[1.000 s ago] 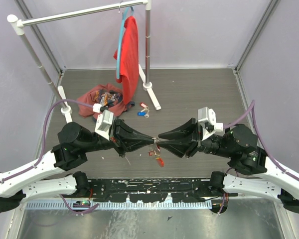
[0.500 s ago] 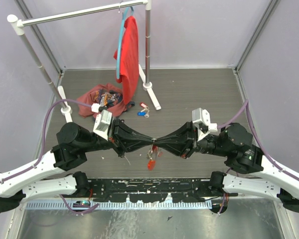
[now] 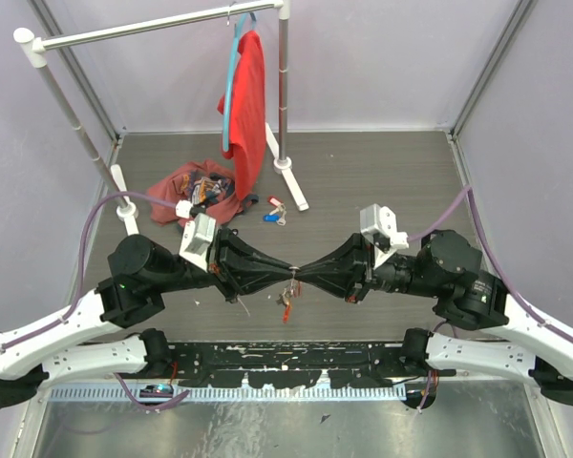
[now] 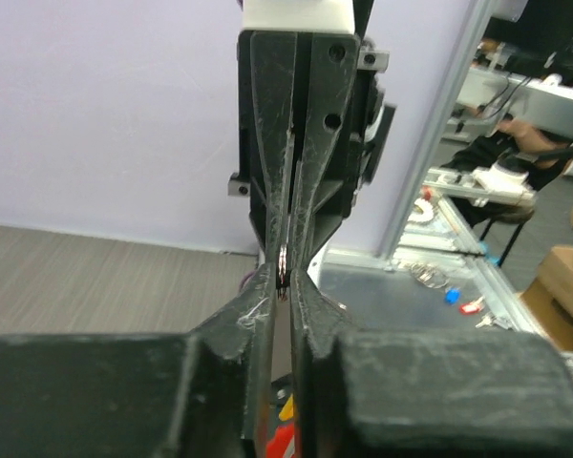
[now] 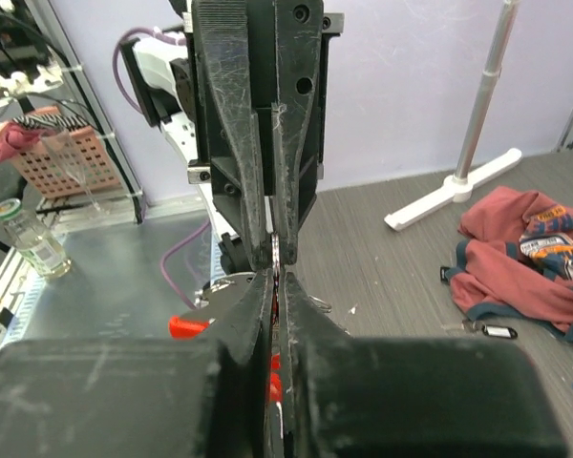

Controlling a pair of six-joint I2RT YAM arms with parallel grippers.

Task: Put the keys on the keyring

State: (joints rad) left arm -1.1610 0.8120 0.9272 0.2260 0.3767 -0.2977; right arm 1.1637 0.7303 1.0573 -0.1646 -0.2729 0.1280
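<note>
The left end effector (image 3: 284,271) and the right end effector (image 3: 307,275) meet tip to tip above the counter (image 3: 392,181), and each one has its fingers pressed together on the thin metal loop of the keyring (image 3: 287,292). The keyring hangs between the two tips, lifted off the counter, with its red tag (image 3: 285,310) pointing down. Some tagged keys (image 3: 273,214) lie well apart, near the foot of the clothes rack (image 3: 288,172).

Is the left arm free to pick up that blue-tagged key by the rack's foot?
Probably not yet: the left gripper is shut on the keyring, though the blue-tagged key lies unobstructed nearby.
</note>
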